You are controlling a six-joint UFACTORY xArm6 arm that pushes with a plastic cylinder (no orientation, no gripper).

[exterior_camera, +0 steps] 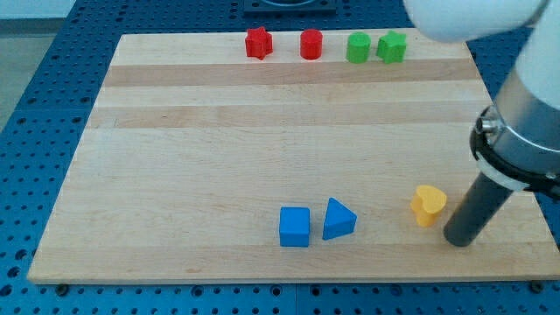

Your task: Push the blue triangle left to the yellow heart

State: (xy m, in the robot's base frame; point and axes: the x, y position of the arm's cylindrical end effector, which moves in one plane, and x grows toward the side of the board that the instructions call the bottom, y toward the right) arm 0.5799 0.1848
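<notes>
The blue triangle [338, 219] lies on the wooden board [175, 175] near the view's bottom, right of centre. The yellow heart [429, 205] lies to the triangle's right, about a hundred pixels away. My tip [459, 240] rests on the board just right of and slightly below the yellow heart, close to it; I cannot tell if it touches. The tip is well to the right of the blue triangle, with the heart between them.
A blue cube [295, 227] sits just left of the triangle. Along the view's top edge stand a red star [258, 43], a red cylinder [311, 44], a green cylinder [358, 47] and a green star-like block [391, 46]. The board's right edge is near the tip.
</notes>
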